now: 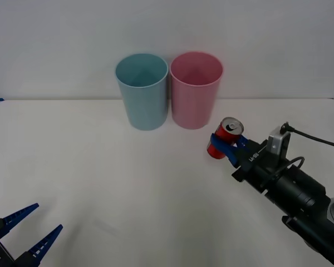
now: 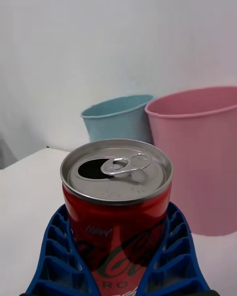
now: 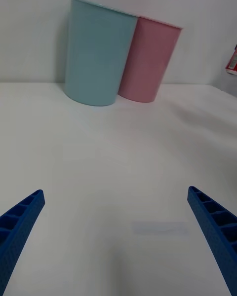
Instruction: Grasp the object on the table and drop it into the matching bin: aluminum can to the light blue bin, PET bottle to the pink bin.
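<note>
Left claw (image 1: pixel 28 233) sat parked at the near-left corner of the bench (image 1: pixel 100 183), fingers spread, nothing in them. Light blue bin (image 1: pixel 142 92) and pink bin (image 1: pixel 195 89) stood touching at the back. We had the aluminum can (image 1: pixel 225 137) clamped in the right claw (image 1: pixel 229 146), tilted, lifted just in front of the pink bin. Carry step, we reckoned: next move called for going left past pink, over blue's rim, then release.
</note>
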`<state>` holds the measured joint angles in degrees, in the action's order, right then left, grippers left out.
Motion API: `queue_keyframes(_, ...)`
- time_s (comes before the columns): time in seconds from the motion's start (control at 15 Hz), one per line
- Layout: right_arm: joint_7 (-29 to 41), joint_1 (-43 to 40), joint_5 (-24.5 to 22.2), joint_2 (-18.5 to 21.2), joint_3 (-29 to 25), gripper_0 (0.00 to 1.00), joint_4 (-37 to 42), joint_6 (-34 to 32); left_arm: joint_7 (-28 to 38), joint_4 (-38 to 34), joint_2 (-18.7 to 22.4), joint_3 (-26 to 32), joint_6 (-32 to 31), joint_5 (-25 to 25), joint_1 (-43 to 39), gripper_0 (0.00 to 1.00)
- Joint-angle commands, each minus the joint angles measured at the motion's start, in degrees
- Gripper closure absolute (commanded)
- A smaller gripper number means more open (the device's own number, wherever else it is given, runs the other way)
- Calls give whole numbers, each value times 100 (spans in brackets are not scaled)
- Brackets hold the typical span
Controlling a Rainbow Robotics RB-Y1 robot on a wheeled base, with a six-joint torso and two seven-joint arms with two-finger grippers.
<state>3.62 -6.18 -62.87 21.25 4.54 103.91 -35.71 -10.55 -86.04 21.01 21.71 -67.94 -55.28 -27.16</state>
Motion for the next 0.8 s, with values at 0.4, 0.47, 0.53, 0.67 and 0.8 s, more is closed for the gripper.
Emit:
queue_keyframes(0.4, 1281, 1198, -665, 406, 250, 100, 261, 56, 0, 0, 0, 0, 0, 0, 0, 0)
queue_keyframes(0.47, 1501, 1418, -823, 406, 355, 100, 261, 135, 0, 0, 0, 0, 0, 0, 0, 0)
queue_keyframes(0.53, 1721, 1637, -999, 397, 443, 100, 261, 223, 0, 0, 0, 0, 0, 0, 0, 0)
queue_keyframes(0.67, 2169, 1989, -1368, 406, 548, 100, 253, 319, 0, 0, 0, 0, 0, 0, 0, 0)
queue_keyframes(0.8, 2608, 2428, -1720, 379, 645, 100, 103, 311, 0, 0, 0, 0, 0, 0, 0, 0)
